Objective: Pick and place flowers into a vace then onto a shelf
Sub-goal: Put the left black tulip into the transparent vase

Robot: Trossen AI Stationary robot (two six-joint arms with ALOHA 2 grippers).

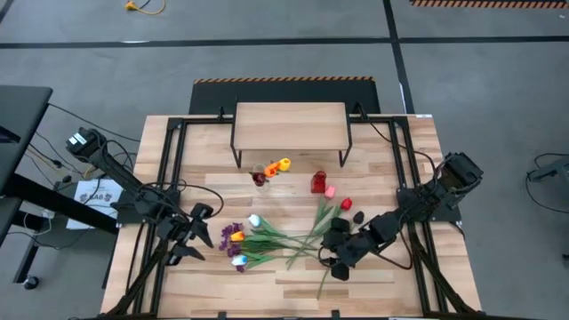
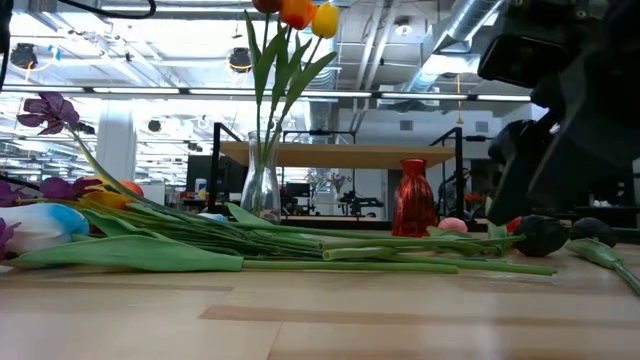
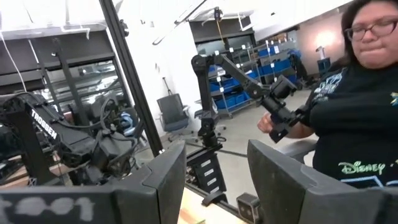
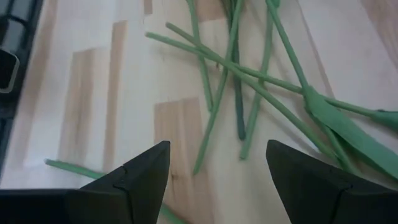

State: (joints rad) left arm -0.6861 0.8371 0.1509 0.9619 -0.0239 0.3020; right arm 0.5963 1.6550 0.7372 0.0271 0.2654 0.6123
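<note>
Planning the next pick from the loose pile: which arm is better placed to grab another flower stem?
Probably the right. The right gripper hangs open over the crossed stems of the flowers. The left gripper, open too, sits beside the heads, pointing off the table.
</note>
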